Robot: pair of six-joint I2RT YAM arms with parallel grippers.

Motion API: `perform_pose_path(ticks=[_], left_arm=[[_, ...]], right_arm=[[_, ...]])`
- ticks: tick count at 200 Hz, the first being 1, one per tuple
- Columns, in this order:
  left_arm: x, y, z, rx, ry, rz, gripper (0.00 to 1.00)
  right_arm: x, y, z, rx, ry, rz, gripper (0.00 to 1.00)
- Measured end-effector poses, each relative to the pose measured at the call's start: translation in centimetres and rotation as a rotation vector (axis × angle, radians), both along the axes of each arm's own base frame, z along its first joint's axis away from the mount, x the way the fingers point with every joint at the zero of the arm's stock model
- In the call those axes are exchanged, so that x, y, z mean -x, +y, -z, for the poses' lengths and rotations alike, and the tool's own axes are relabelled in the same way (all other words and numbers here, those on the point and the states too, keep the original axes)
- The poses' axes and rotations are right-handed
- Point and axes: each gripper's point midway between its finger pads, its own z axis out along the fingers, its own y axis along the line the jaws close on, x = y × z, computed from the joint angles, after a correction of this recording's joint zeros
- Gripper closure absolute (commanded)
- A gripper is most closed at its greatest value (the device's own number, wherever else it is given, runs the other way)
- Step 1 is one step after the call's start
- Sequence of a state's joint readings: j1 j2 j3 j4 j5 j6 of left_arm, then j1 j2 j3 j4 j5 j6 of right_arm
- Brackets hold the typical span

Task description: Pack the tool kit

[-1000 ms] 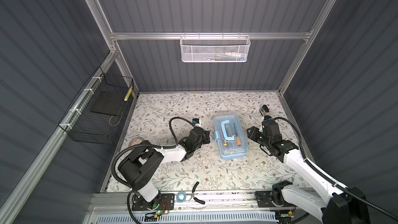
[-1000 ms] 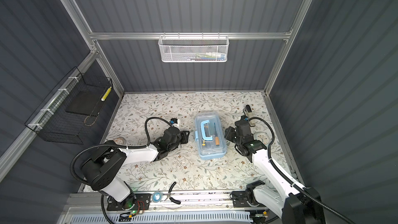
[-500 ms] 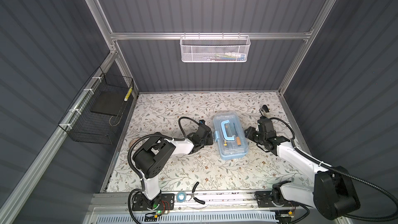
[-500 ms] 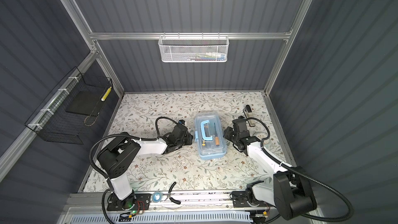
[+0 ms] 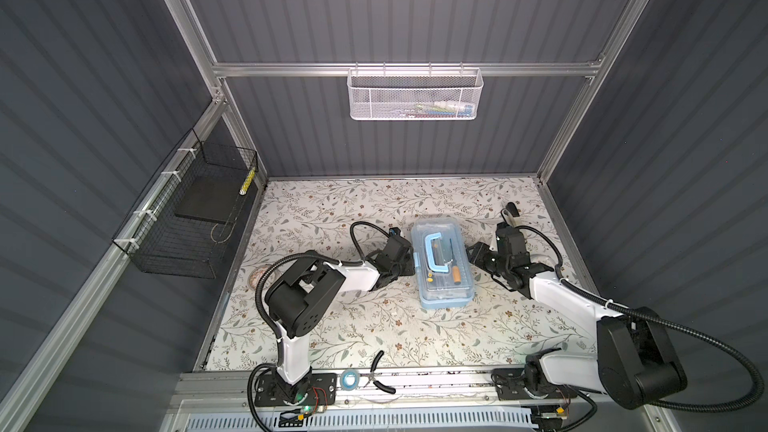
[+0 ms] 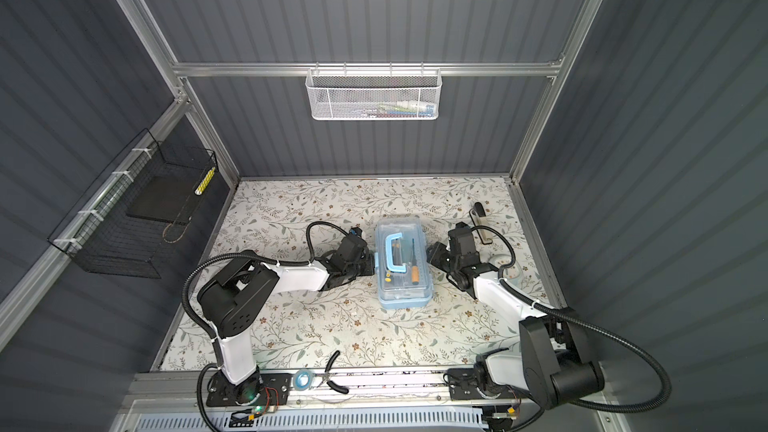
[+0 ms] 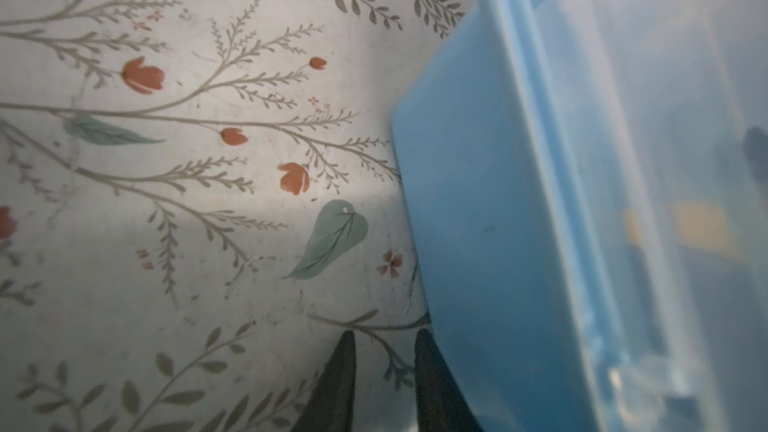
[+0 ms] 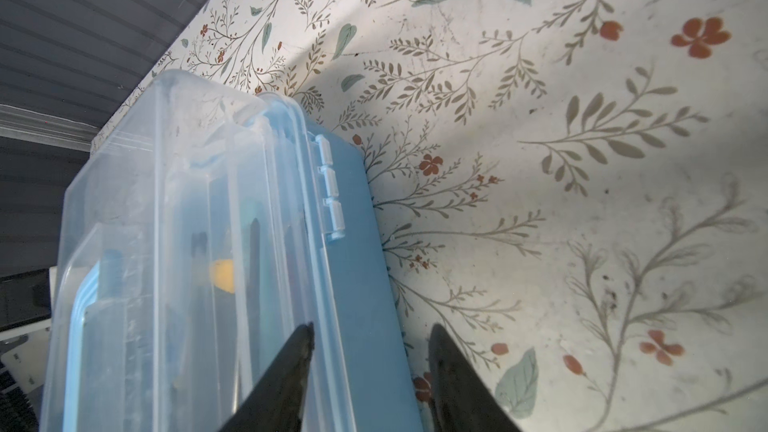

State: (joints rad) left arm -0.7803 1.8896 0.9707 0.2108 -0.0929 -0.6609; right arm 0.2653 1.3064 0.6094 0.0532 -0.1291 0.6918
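Note:
The tool kit [image 5: 442, 284] [image 6: 402, 284] is a light blue box with a clear lid shut over it, lying mid-table. A blue carry handle [image 5: 434, 257] and an orange-handled screwdriver [image 5: 456, 272] show at the lid. My left gripper [image 5: 409, 263] [image 7: 384, 340] rests low at the box's left wall [image 7: 478, 222]. Its jaws stand a narrow gap apart with only table between them. My right gripper [image 5: 471, 253] [image 8: 370, 336] is open at the box's right side. One finger [image 8: 299, 351] is over the clear lid [image 8: 166, 201] and the other over the table, so they straddle the blue rim.
Black-handled pliers [image 5: 380, 376] and a small tape roll [image 5: 350, 379] lie at the front rail. Another roll [image 5: 259, 278] sits at the left edge. A black-and-silver tool [image 5: 513, 216] lies back right. A white mesh basket [image 5: 415, 95] hangs on the back wall and a black wire basket [image 5: 195, 218] on the left wall.
Both grippers have moved in toward the box, the left one rightward up to its left wall and the right one leftward onto its right rim. The box has shifted a little to the left.

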Motion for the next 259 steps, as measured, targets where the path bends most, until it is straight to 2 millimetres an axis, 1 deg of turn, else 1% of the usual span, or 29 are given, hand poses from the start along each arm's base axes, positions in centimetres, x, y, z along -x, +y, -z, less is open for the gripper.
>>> perform_pose_path(ticks=[44, 68, 94, 111, 128, 145, 153, 168, 182, 192, 204, 218, 225, 240, 250, 259], left_arm=[[0.1, -0.1, -0.1, -0.021, -0.009, 0.013, 0.73], [0.0, -0.4, -0.4, -0.016, -0.023, 0.021, 0.73], [0.0, -0.3, -0.4, -0.012, -0.028, 0.016, 0.73], [0.0, -0.2, -0.4, 0.006, -0.034, 0.005, 0.72], [0.2, 0.2, -0.3, 0.003, -0.036, -0.009, 0.67], [0.4, 1.1, -0.6, -0.033, -0.05, -0.027, 0.52], [0.6, 1.7, -1.0, -0.057, -0.065, -0.034, 0.45], [0.6, 2.9, -2.2, -0.083, -0.085, -0.054, 0.38], [0.2, 3.9, -3.7, -0.085, -0.11, -0.074, 0.35], [-0.5, 4.6, -5.3, -0.07, -0.14, -0.092, 0.32], [-1.2, 5.4, -7.3, -0.054, -0.182, -0.114, 0.31], [-1.9, 6.3, -9.2, -0.037, -0.223, -0.14, 0.3], [-2.0, 6.6, -9.9, -0.032, -0.237, -0.148, 0.27], [-2.2, 7.0, -10.8, -0.034, -0.259, -0.15, 0.21], [-2.2, 7.2, -10.9, -0.04, -0.266, -0.154, 0.18], [-2.0, 7.6, -10.7, -0.055, -0.27, -0.16, 0.13]], right_arm=[[-0.6, 0.2, 0.0, 0.005, -0.016, 0.004, 0.54], [-1.0, 0.8, 0.0, -0.001, -0.033, 0.01, 0.55], [-1.6, 1.2, -0.7, -0.062, -0.066, 0.052, 0.55], [-1.5, 1.4, -1.0, -0.098, -0.083, 0.07, 0.55], [-1.2, 1.6, -1.6, -0.11, -0.093, 0.067, 0.54], [-0.6, 2.0, -2.0, -0.109, -0.094, 0.05, 0.54], [-0.4, 2.2, -2.1, -0.108, -0.089, 0.044, 0.54], [0.2, 2.3, -2.0, -0.105, -0.075, 0.036, 0.54], [0.8, 2.5, -2.1, -0.105, -0.064, 0.03, 0.53], [1.2, 2.7, -2.2, -0.108, -0.059, 0.02, 0.53], [1.7, 3.1, -2.2, -0.107, -0.049, 0.001, 0.53], [2.0, 3.4, -1.8, -0.106, -0.028, -0.014, 0.52], [2.1, 3.3, -1.5, -0.103, -0.017, -0.017, 0.51], [2.2, 3.0, -0.9, -0.075, 0.01, -0.014, 0.5], [2.1, 2.7, -0.8, -0.055, 0.016, -0.01, 0.48], [2.0, 2.3, -0.8, -0.038, 0.015, -0.003, 0.44]])
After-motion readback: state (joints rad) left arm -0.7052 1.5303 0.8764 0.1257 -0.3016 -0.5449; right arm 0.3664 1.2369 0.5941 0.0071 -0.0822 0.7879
